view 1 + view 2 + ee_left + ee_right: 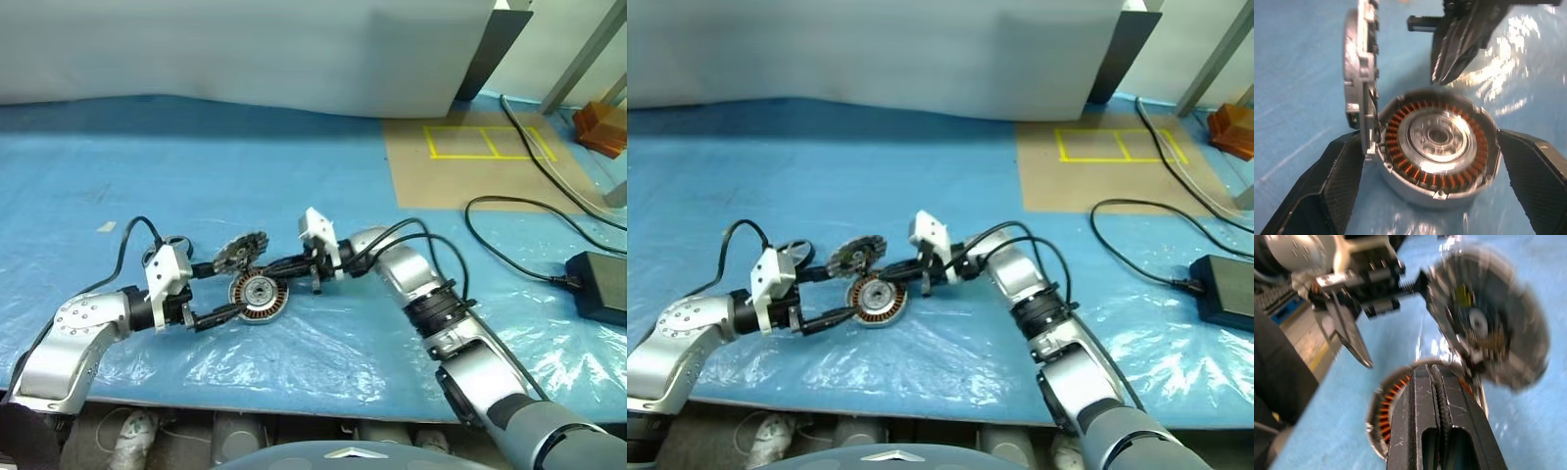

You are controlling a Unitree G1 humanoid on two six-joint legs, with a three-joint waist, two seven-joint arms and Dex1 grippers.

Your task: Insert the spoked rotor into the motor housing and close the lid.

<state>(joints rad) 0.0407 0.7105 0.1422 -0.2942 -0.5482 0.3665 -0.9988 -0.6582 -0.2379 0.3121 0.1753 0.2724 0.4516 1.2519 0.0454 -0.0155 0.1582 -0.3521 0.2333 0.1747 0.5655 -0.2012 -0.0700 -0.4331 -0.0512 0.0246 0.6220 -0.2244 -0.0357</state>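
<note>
From the head cameras, the round shallow silver-grey motor housing [259, 295] with its ring of copper-brown coils sits on the blue plastic-covered tabletop [294, 206]; the left pincer [227, 289] has its two black fingers spread wide on either side of it, bracing it rather than squeezing; the ribbed silver-grey disc lid [241, 251] stands tilted up on edge at the housing's far rim; the right pincer [272, 266] reaches in from the other side, fingers pressed fully together, gripping nothing; a thin black ring, perhaps the spoked rotor [174, 242], lies beside the left wrist, though too small to be sure. Left wrist view now; coils and shiny centre lie open, with no black wheel visible inside, and the lid rises upright against the rim. Right wrist view; the closed fingers point at the housing, the lid's underside looming blurred beyond. Judging by this, insertion is not done; the next move calls for fetching the rotor before lowering the lid.
</note>
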